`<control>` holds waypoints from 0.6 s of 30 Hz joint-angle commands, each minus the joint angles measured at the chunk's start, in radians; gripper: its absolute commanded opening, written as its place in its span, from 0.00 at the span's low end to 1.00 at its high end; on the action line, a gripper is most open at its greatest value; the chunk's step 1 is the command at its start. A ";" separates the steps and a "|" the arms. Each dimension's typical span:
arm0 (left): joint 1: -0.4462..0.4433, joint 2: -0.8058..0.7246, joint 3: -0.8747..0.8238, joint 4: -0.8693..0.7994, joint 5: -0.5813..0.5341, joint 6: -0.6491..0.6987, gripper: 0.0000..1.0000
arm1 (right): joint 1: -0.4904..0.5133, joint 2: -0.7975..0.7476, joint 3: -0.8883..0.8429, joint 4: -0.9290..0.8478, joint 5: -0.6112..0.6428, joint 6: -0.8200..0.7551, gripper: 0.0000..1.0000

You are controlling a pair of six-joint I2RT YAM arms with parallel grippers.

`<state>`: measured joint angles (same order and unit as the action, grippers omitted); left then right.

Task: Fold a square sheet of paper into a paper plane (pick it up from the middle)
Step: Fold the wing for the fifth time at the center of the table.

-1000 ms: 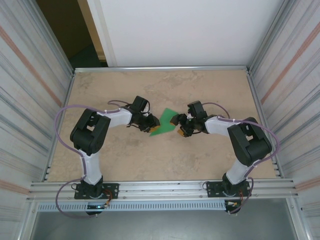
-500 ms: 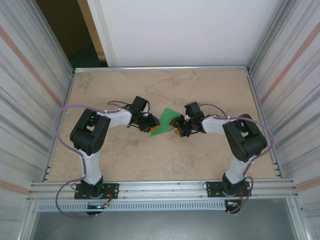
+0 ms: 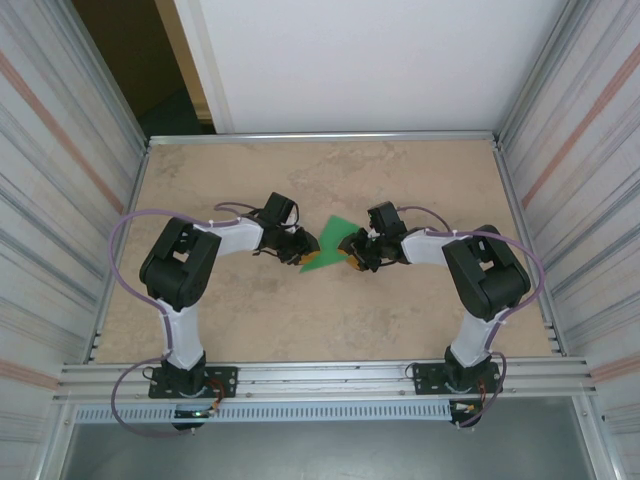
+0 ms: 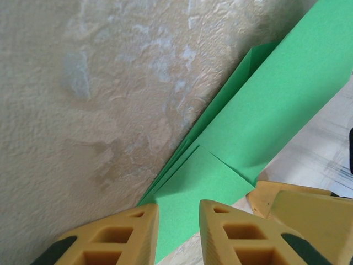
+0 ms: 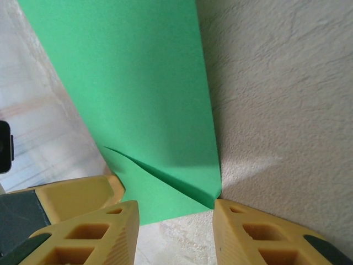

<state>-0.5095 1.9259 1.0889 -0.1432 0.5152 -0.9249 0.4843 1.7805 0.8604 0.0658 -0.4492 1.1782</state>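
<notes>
The paper (image 4: 265,110) is thin, smooth and matt with crisp creases, the surface (image 4: 83,110) beneath a rough, mottled, stone-like beige, the left pincer (image 4: 178,208) and right pincer (image 5: 176,205) matt yellow plastic with moulded hollows, and the rail (image 3: 330,374) along the near edge brushed metal.

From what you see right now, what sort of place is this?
Probably a laboratory robot cell: left arm and right arm bolted to an aluminium rail, ribbed panel walls around the table, folded green paper on it.
</notes>
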 commanded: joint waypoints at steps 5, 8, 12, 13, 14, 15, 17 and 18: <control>0.007 0.011 -0.040 -0.062 -0.030 -0.012 0.27 | 0.000 0.002 0.014 0.025 0.018 0.004 0.38; 0.008 0.011 -0.038 -0.059 -0.027 -0.012 0.27 | -0.003 -0.005 0.001 0.025 0.030 0.015 0.38; 0.008 0.010 -0.044 -0.055 -0.025 -0.019 0.27 | -0.005 -0.010 -0.015 0.029 0.043 0.026 0.37; 0.010 0.009 -0.044 -0.051 -0.026 -0.023 0.27 | -0.004 -0.010 -0.019 0.031 0.046 0.034 0.37; 0.011 0.008 -0.044 -0.049 -0.026 -0.024 0.27 | -0.002 -0.011 -0.024 0.037 0.047 0.039 0.37; 0.012 0.009 -0.046 -0.047 -0.024 -0.028 0.27 | -0.001 -0.015 -0.034 0.044 0.050 0.048 0.36; 0.013 0.008 -0.050 -0.037 -0.020 -0.040 0.27 | 0.007 -0.027 -0.049 0.046 0.061 0.059 0.35; 0.014 0.007 -0.051 -0.032 -0.016 -0.046 0.27 | 0.009 -0.036 -0.058 0.046 0.068 0.064 0.35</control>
<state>-0.5037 1.9244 1.0767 -0.1207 0.5282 -0.9443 0.4843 1.7779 0.8341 0.1154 -0.4160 1.2045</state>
